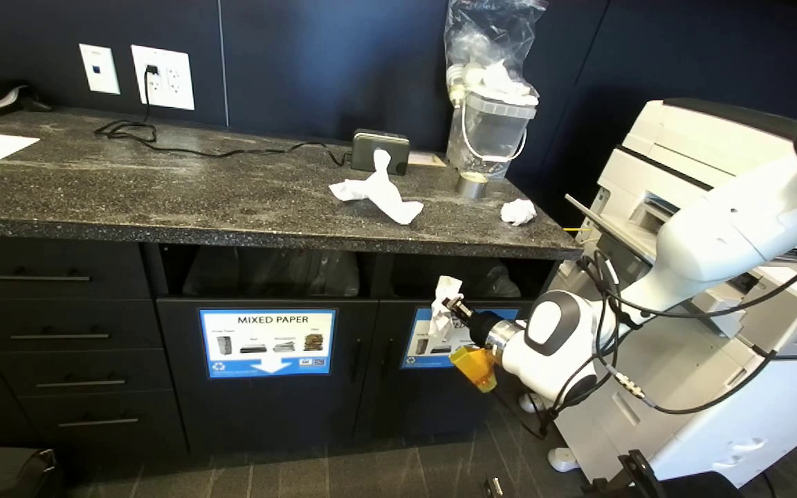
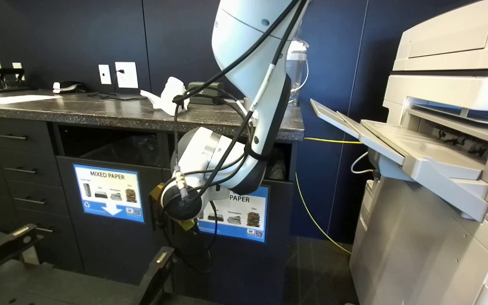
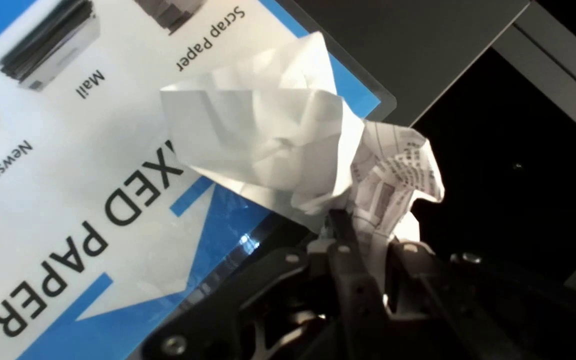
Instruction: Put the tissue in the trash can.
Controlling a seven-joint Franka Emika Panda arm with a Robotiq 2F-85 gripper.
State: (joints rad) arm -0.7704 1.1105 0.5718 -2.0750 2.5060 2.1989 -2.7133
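Paper (image 3: 308, 140), crumpled and partly printed, is pinched in the end effector (image 3: 368, 235) before the right-hand cabinet bin (image 1: 426, 402), near its slot (image 1: 410, 277), and should handle as light, soft and easily torn, best gripped at a gathered fold.

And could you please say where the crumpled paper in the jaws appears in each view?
In an exterior view: the crumpled paper, slightly right of and below centre.
In an exterior view: not discernible; the arm probably hides it.
Wrist view: the crumpled paper, about centre, in the jaws.
Shared landmark: the MIXED PAPER label, right-hand in both exterior views.
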